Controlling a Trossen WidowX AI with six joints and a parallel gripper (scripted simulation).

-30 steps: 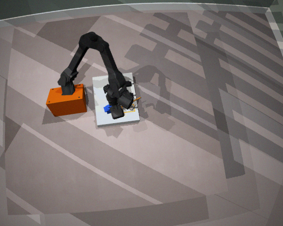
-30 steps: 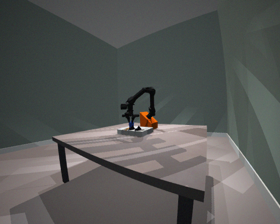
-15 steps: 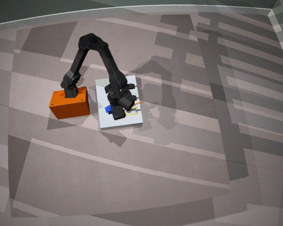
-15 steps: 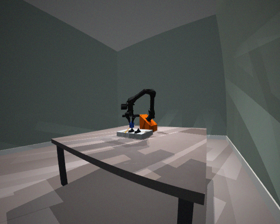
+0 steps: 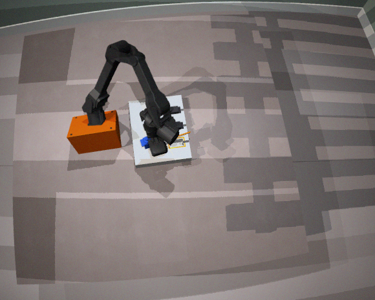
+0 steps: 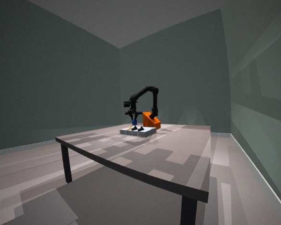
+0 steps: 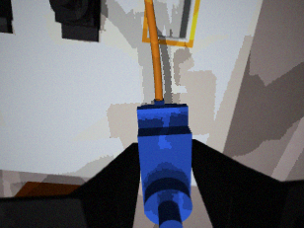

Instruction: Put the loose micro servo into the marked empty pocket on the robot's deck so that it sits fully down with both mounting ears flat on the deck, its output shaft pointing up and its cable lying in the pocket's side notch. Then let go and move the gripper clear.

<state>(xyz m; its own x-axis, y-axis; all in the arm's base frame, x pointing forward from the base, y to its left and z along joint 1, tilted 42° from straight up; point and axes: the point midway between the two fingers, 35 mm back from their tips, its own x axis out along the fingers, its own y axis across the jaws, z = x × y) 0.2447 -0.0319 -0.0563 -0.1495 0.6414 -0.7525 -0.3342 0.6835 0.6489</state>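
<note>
The blue micro servo (image 5: 144, 142) (image 6: 134, 122) (image 7: 165, 154) is between the fingers of my gripper (image 6: 134, 119) (image 7: 164, 147), which is shut on it. In the exterior view it hangs a little above the white deck (image 5: 136, 113) (image 6: 129, 133) (image 7: 64, 98). Its round boss and shaft point up toward the wrist camera. Its orange cable (image 5: 185, 133) (image 7: 157, 63) reaches from its far end to the marked pocket. The pocket's yellow outline (image 5: 177, 147) (image 7: 178, 43) lies beyond the servo, away from the arm's base. The fingertips are hidden in the top view.
Two black servos (image 5: 175, 110) (image 5: 180, 125) sit in the deck beside the marked pocket; they also show in the exterior view (image 6: 134, 127) (image 6: 141, 128). The orange arm base (image 5: 94, 140) (image 6: 148, 121) stands beside the deck on the table.
</note>
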